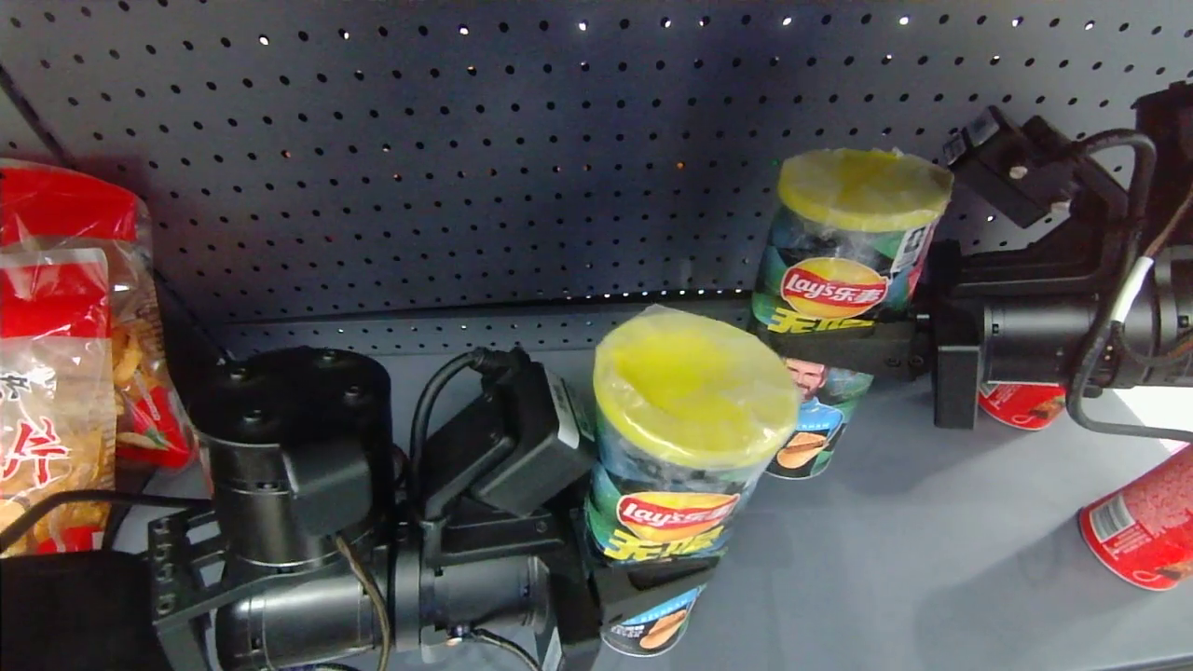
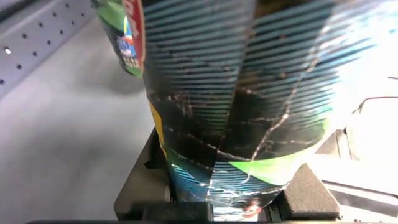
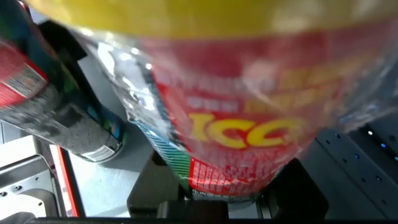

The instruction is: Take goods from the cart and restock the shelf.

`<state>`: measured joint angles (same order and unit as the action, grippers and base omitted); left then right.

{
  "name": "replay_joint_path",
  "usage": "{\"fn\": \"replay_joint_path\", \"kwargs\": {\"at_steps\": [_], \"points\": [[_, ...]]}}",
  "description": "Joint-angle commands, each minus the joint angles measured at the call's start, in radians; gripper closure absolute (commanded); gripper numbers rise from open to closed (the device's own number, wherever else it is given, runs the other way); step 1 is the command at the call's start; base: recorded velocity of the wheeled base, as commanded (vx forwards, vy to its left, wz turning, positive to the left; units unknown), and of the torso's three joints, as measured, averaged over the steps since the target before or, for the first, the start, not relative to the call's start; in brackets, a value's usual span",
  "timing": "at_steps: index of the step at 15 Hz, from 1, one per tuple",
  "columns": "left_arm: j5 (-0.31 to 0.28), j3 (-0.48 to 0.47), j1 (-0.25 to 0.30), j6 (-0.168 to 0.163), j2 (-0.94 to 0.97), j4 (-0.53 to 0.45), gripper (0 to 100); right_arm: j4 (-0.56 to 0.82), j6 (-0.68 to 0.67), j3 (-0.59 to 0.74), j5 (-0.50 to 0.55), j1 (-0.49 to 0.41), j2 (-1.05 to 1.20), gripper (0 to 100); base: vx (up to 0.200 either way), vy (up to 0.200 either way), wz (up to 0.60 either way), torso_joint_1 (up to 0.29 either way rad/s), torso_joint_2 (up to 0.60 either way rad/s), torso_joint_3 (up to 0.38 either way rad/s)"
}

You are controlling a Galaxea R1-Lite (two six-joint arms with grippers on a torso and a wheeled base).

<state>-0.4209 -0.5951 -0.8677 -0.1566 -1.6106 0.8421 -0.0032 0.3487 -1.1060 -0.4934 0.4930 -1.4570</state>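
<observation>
**Two chip cans in hand, both over the shelf floor**

Each arm carries one can. The left claw (image 1: 643,578) is pinched on the left can (image 1: 694,419) below its label band. In the left wrist view, the dark fingers (image 2: 140,183) press the left can (image 2: 249,93) from either side. The right claw (image 1: 839,340) is clamped on the right can (image 1: 853,242) in the same way, about mid-height, and the right wrist view shows that can (image 3: 249,112) seated in the right claw (image 3: 224,186).

What matters for the set-down is how each can stands to the shelf (image 1: 932,540). Both long axes run close to upright, yellow lids up, with a slight lean. The right can sits at about 1 o'clock from the left can and nearer the pegboard back (image 1: 466,140). We cannot tell whether either base already touches the shelf floor.

The left forearm lies roughly level, coming in from 9 o'clock. The right forearm is also level, coming in from 3 o'clock, so both grips are from the side.

Bare floor lies at 4 o'clock from the left can. Two red cans (image 1: 1142,531) sit at the 3 o'clock edge and snack bags (image 1: 56,354) at 9 o'clock. We judge a straight lowering suits both.
</observation>
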Motion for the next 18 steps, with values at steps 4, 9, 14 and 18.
{"fn": "replay_joint_path", "kwargs": {"at_steps": [4,9,14,18], "points": [[0.031,0.006,-0.047,0.032,-0.005,0.002,100,0.000,-0.001,0.000,-0.001,0.001,-0.002,100,0.000,0.000,0.00,0.000,0.00,0.000],[0.033,0.052,-0.034,0.032,-0.003,0.003,100,0.000,-0.001,0.003,-0.001,-0.001,0.001,100,0.000,0.000,0.00,0.000,0.00,0.000],[0.063,0.054,-0.030,0.069,-0.008,0.003,100,0.000,-0.001,0.003,-0.001,0.001,0.001,100,0.000,0.000,0.00,0.000,0.00,0.000],[0.068,0.041,-0.005,0.068,-0.006,0.008,100,0.000,-0.001,0.005,-0.001,0.001,0.000,100,0.000,0.000,0.00,0.000,0.00,0.000]]}}
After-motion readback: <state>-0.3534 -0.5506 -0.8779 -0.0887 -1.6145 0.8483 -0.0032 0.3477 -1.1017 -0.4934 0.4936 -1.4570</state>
